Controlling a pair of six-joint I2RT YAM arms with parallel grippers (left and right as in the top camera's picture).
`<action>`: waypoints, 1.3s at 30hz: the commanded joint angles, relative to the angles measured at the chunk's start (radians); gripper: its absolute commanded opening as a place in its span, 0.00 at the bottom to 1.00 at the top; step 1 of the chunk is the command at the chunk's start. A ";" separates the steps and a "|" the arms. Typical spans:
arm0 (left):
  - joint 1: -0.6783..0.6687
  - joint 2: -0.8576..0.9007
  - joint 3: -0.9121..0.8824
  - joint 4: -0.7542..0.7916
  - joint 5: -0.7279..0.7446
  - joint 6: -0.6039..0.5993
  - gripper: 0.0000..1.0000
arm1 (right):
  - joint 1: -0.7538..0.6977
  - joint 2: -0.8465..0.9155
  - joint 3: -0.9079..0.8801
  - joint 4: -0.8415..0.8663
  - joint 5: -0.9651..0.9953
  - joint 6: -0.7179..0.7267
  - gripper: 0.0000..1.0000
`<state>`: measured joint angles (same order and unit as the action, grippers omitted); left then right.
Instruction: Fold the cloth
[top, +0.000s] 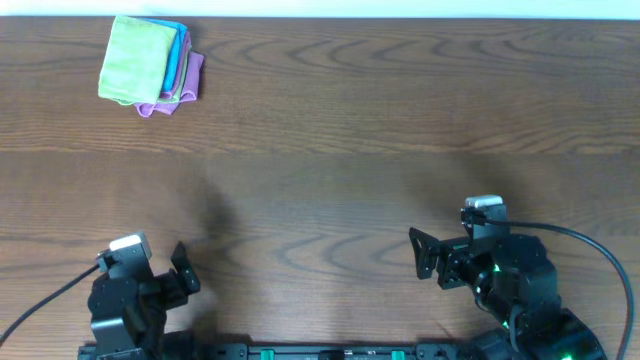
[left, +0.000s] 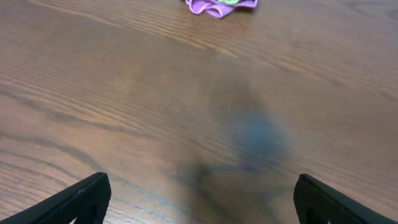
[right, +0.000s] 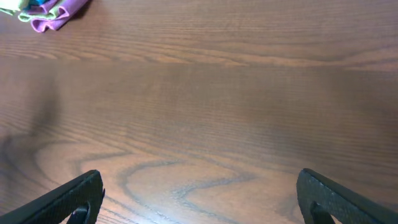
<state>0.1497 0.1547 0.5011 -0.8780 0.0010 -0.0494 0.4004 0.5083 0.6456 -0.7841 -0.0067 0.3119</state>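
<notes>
The left gripper (top: 185, 268) sits at the near edge of the table (top: 330, 150), its jaws spread wide with only bare wood between them. In the left wrist view the two dark fingertips (left: 81, 199) stand at opposite bottom corners. The right gripper (top: 420, 258) is near the same edge, well to the right. Its jaws are also apart and hold nothing, with brown grain showing between its fingers (right: 68, 199).

A black cable (top: 600, 250) loops away from the right arm, and small green lights (top: 495, 275) glow on that arm's body. In the left wrist view a dim, blurred patch (left: 255, 134) lies on the wood ahead of the fingers.

Nothing lies between either gripper and the far left corner, where three cloths are stacked. The cloth (top: 140, 60) is lime green and plain. It lies flat on top of the stack, well apart from both grippers. It is close to square and slightly longer from near to far, with its far end leaning a little to the right. A blue cloth (top: 180, 50) shows along its right edge. Under both, a purple cloth (top: 190, 85) sticks out at the right and the near side.
</notes>
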 joint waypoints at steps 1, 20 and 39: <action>0.000 -0.051 -0.036 0.003 0.008 0.040 0.95 | -0.007 -0.004 -0.003 0.001 0.006 0.017 0.99; -0.063 -0.151 -0.150 -0.046 0.007 0.151 0.95 | -0.007 -0.004 -0.003 0.001 0.006 0.017 0.99; -0.065 -0.151 -0.187 -0.094 0.011 0.150 0.95 | -0.007 -0.004 -0.003 0.001 0.006 0.017 0.99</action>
<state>0.0887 0.0128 0.3210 -0.9314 0.0013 0.0834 0.4004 0.5083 0.6456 -0.7845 -0.0067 0.3119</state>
